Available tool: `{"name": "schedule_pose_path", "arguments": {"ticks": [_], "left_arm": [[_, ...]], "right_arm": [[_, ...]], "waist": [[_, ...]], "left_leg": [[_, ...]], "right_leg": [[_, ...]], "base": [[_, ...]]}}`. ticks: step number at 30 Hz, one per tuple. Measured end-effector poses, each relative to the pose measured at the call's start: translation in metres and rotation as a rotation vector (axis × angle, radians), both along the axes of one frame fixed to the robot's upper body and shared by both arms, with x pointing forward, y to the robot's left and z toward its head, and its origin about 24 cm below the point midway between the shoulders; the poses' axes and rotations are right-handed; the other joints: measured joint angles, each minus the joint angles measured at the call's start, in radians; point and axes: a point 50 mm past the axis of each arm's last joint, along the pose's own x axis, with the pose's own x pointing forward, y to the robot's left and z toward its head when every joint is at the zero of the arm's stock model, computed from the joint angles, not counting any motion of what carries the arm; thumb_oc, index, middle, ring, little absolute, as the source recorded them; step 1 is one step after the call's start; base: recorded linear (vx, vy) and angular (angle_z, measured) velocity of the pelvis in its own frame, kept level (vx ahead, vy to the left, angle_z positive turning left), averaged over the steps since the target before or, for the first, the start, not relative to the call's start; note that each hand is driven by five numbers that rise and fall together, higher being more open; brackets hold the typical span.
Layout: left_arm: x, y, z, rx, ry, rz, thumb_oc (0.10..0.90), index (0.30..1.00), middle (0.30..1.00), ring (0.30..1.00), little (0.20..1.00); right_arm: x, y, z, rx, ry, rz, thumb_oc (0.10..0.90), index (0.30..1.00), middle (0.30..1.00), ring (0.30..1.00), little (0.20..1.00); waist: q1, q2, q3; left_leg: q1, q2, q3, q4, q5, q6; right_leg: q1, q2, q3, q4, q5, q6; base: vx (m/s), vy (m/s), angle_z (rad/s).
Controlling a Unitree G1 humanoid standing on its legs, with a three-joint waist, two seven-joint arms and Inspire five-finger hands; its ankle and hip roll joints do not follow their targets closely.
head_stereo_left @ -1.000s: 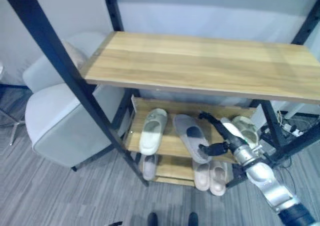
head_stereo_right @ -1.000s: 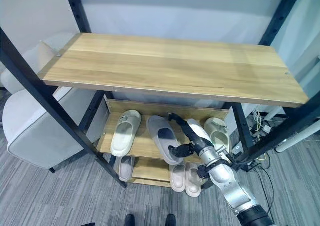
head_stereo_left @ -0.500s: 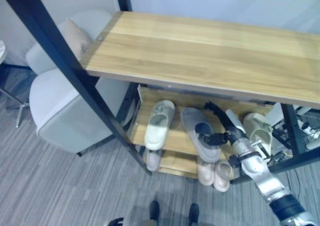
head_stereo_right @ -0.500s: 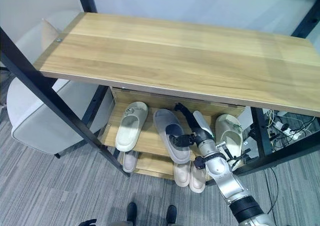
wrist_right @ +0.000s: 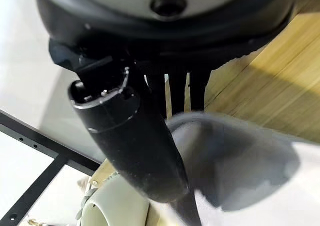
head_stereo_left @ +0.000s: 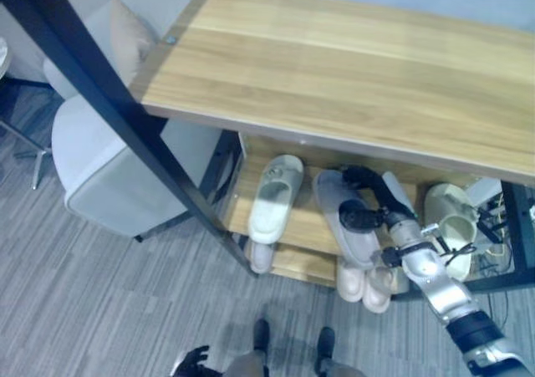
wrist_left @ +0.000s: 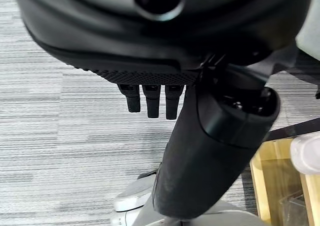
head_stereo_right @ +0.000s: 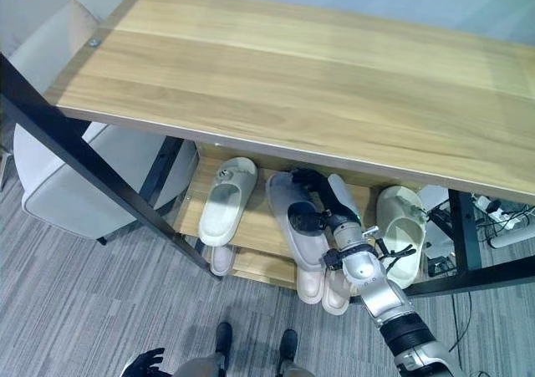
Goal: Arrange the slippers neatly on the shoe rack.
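The right hand (head_stereo_right: 311, 203) is closing thumb and fingers on the grey slipper (head_stereo_right: 292, 222), which is lying askew on the shoe rack's middle shelf (head_stereo_right: 251, 235) between two cream slippers (head_stereo_right: 224, 200). It looks light, soft and floppy; gripping its upper band seems best. The left hand (wrist_left: 150, 98) is hanging relaxed over the floor.

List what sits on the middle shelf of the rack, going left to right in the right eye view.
Cream slipper → grey slipper with the right robot hand on it → white slipper partly behind that robot hand → cream slipper at the right end.
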Motion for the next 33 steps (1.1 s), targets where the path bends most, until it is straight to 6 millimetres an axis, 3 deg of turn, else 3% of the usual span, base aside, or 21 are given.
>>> {"name": "schedule_pose_path", "arguments": {"ticks": [7,10,14,18,22,24,26,27,31,32,33], "left_arm": [[0.001,-0.002,0.000,0.005,-0.005,-0.017,0.800,0.900,0.900,0.900,0.900],[0.001,-0.002,0.000,0.006,-0.002,-0.019,0.800,0.900,0.900,0.900,0.900],[0.000,-0.002,0.000,0.010,0.003,-0.025,0.800,0.900,0.900,0.900,0.900],[-0.005,0.000,-0.001,0.012,0.015,-0.019,0.800,0.900,0.900,0.900,0.900],[-0.012,0.003,-0.002,0.019,0.034,-0.012,0.800,0.900,0.900,0.900,0.900],[-0.016,0.009,-0.001,0.018,0.040,0.013,0.800,0.900,0.900,0.900,0.900],[-0.004,0.017,0.004,0.043,0.020,-0.021,0.800,0.900,0.900,0.900,0.900],[0.015,0.021,0.010,0.057,-0.029,-0.047,0.800,0.900,0.900,0.900,0.900],[0.063,0.023,0.029,0.058,-0.198,-0.070,0.800,0.900,0.900,0.900,0.900],[0.072,0.026,0.035,0.048,-0.251,-0.040,0.800,0.900,0.900,0.900,0.900],[0.074,0.029,0.038,0.045,-0.273,-0.022,0.800,0.900,0.900,0.900,0.900]], "right_arm": [[-0.001,0.000,-0.001,0.034,-0.009,-0.021,0.400,0.300,0.300,0.300,0.300],[-0.009,-0.003,-0.013,0.110,0.027,-0.061,0.400,0.300,0.300,0.300,0.300],[-0.034,-0.010,-0.013,0.196,0.004,-0.095,0.400,0.300,0.300,0.300,0.300],[-0.061,-0.006,-0.009,0.235,0.009,-0.020,0.400,0.300,0.300,0.300,0.300],[-0.091,0.002,-0.031,0.336,0.168,0.100,0.400,0.300,0.300,0.300,0.300],[-0.105,0.009,-0.048,0.357,0.308,0.201,0.400,0.300,0.300,0.300,0.300],[-0.108,0.008,-0.049,0.359,0.367,0.268,0.400,0.300,0.300,0.300,0.300],[-0.110,0.004,-0.046,0.371,0.414,0.329,0.400,0.300,0.300,0.300,0.300],[-0.105,0.000,-0.041,0.329,0.514,0.455,0.400,0.300,0.300,0.300,0.300],[-0.102,0.001,-0.038,0.307,0.533,0.497,0.400,0.300,0.300,0.300,0.300],[-0.101,0.002,-0.039,0.310,0.535,0.497,0.400,0.300,0.300,0.300,0.300]], "waist": [[-0.003,0.000,0.000],[-0.010,0.000,0.000],[-0.030,0.002,0.001],[-0.066,0.001,0.002],[-0.097,-0.002,0.001],[-0.132,-0.010,0.010],[-0.155,-0.014,0.042],[-0.160,-0.011,0.079],[-0.147,-0.011,0.150],[-0.127,-0.011,0.164],[-0.123,-0.021,0.166]], "left_leg": [[0.018,-0.001,0.000,0.000,0.000,0.002],[0.029,0.000,0.002,-0.003,0.000,0.003],[0.032,-0.001,0.003,-0.004,0.002,0.005],[0.058,0.000,0.004,-0.004,0.000,0.004],[0.122,0.010,0.060,0.000,-0.024,-0.002],[0.095,0.019,0.115,0.079,-0.061,0.003],[0.037,0.036,0.130,0.206,-0.114,0.007],[-0.024,0.056,0.130,0.317,-0.157,0.007],[-0.172,0.094,0.106,0.526,-0.245,0.004],[-0.240,0.110,0.108,0.619,-0.275,0.004],[-0.270,0.110,0.102,0.666,-0.290,-0.003]], "right_leg": [[0.018,-0.002,-0.001,-0.001,0.000,0.001],[0.028,-0.003,0.001,-0.007,0.001,0.002],[0.034,-0.006,-0.002,-0.007,0.002,0.004],[0.058,-0.007,0.000,0.000,0.000,0.006],[0.087,-0.003,0.052,0.001,-0.014,0.013],[0.012,0.011,0.118,0.115,-0.032,0.008],[-0.045,0.012,0.145,0.221,-0.069,0.004],[-0.091,0.014,0.148,0.300,-0.104,-0.002],[-0.226,0.029,0.140,0.492,-0.173,-0.013],[-0.306,0.028,0.141,0.661,-0.257,-0.042],[-0.329,0.026,0.144,0.726,-0.305,-0.044]], "base": [[0.01,0.009,0.00],[0.00,0.000,0.00],[-0.01,-0.024,0.01],[0.02,-0.048,-0.03],[-0.04,-0.054,-0.41],[-0.24,-0.067,-0.88],[-0.25,-0.112,-0.44],[-0.19,-0.116,-0.11],[-0.14,-0.082,0.02],[-0.11,-0.076,-0.09],[-0.15,-0.102,0.08]]}}
